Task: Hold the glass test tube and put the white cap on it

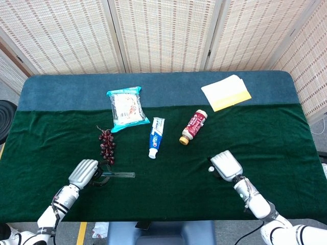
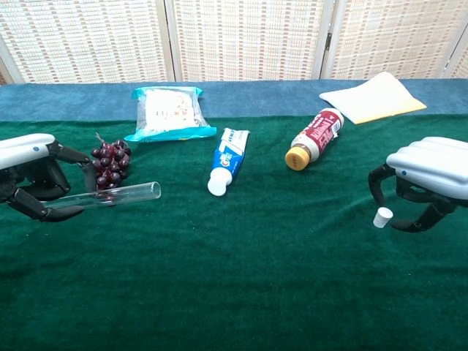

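Chest view, left hand [image 2: 29,175] gripping test tube [image 2: 110,195], right hand [image 2: 424,183] fingers apart around white cap [image 2: 382,216]

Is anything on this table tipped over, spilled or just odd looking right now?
Nothing is spilled or broken. The brown-labelled bottle and the toothpaste tube lie on their sides on the green cloth, both capped. The white cap stands alone beside the right hand, and the left hand holds the glass test tube nearly level.
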